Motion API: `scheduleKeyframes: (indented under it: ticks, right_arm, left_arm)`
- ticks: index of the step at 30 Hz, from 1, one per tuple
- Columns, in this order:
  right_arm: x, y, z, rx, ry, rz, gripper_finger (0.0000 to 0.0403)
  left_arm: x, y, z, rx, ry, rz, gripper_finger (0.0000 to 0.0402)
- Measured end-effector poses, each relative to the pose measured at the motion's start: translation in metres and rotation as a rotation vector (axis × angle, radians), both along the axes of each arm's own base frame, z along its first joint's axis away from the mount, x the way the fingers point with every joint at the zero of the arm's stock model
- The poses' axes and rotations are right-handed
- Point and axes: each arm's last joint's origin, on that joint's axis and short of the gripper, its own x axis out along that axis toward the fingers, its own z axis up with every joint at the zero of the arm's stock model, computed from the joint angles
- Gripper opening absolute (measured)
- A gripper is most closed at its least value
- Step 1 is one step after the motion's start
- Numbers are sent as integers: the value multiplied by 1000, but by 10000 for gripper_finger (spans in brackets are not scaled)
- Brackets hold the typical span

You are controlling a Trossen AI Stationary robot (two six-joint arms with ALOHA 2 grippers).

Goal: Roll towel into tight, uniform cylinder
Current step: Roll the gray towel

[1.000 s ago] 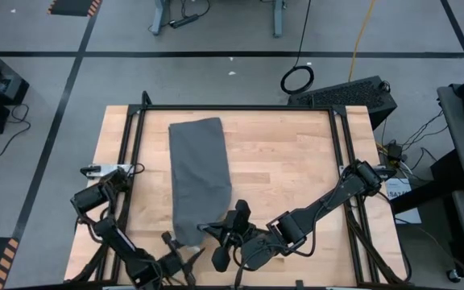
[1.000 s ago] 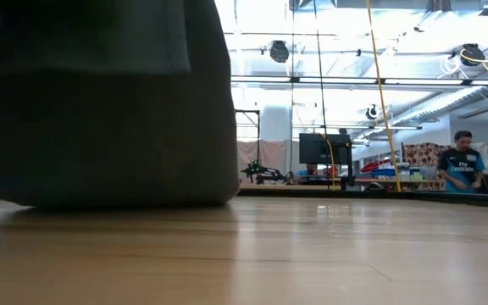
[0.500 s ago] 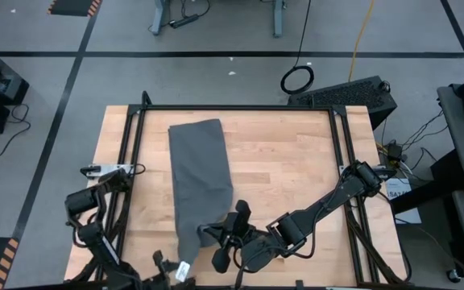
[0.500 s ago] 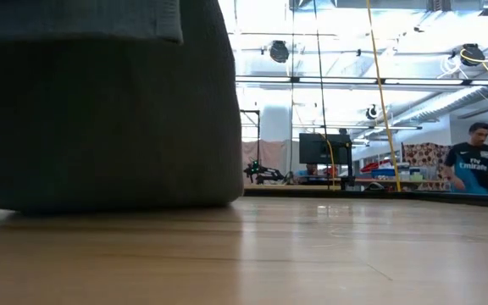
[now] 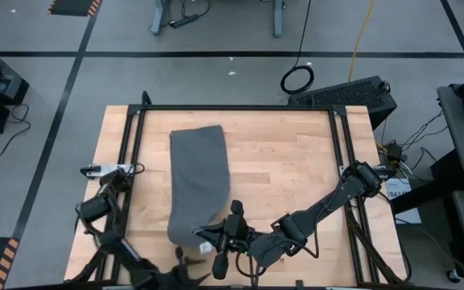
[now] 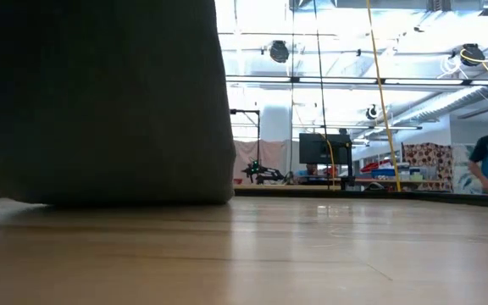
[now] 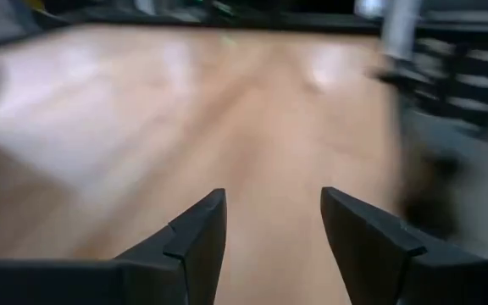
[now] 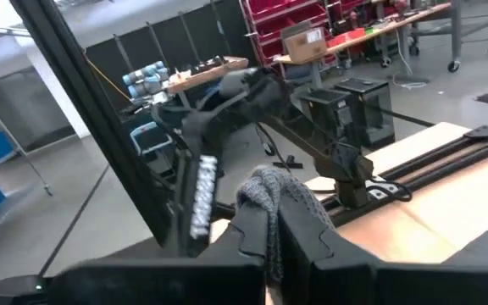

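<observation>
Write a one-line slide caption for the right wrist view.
Right tool shut on a bunched corner of the grey towel, lifted above the table.

Grey floor point(image 5: 47, 80) with black tape lines; bright ceiling lights point(image 6: 329, 25) beyond.

Bright overhead light; left wrist view motion-blurred.

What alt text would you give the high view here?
Seen from above, a dark grey towel lies lengthwise on a wooden table, its near end pinched and lifted by the right end effector, which is shut on it. The left end effector sits at the table's near edge, open and holding nothing.
</observation>
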Motion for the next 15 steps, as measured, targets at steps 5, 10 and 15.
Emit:
scheduleKeyframes:
  ticks: [5,10,15]
  right_arm:
    - [0,0,0,-1,4,1,0]
    - [-2,3,-1,-4,11,4,0]
    - [-2,3,-2,-19,17,5,0]
  left_arm:
    - [29,26,-18,174,-48,156,199]
    - [32,33,-15,345,-147,276,199]
    - [25,19,-7,410,-123,235,199]
